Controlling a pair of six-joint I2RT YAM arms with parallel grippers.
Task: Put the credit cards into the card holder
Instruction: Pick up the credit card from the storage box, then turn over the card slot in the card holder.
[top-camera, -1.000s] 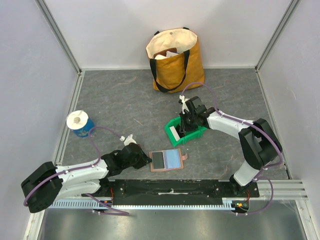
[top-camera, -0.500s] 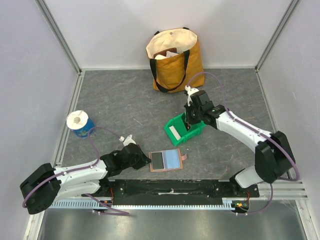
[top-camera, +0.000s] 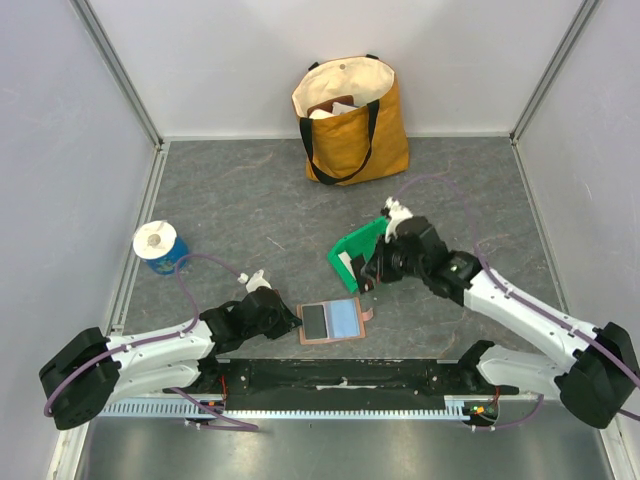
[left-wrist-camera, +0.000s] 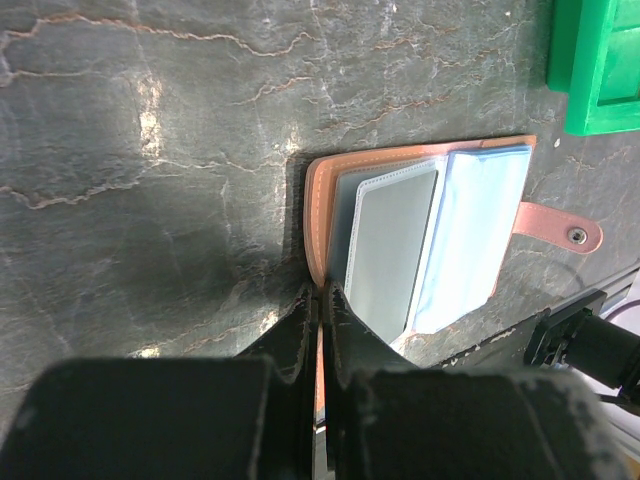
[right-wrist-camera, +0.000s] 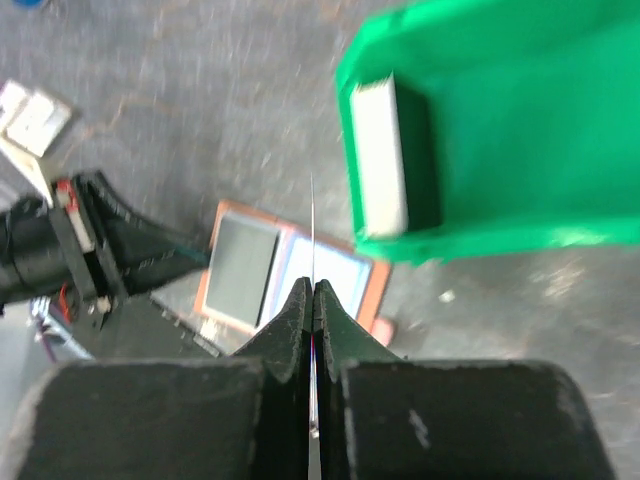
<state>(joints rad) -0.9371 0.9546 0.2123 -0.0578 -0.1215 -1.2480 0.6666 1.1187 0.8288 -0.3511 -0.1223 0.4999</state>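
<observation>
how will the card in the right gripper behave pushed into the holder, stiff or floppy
Probably stiff: the card stands straight out of the right gripper with no sag. Likely light and thin, so it may twist in that pinch. The holder should not slide much, as the left gripper clamps its edge.

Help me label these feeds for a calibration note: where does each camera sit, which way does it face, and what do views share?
Top external: above and behind the arms, looking down on the table; both arms show, left gripper at the wallet, right gripper near the green bin.
Left wrist: on the left arm, looking along its fingers, which pinch the wallet's edge.
Right wrist: on the right arm, looking down past its fingers, shut on a card seen edge-on.
Shared: all three show the wallet and bin.
</observation>
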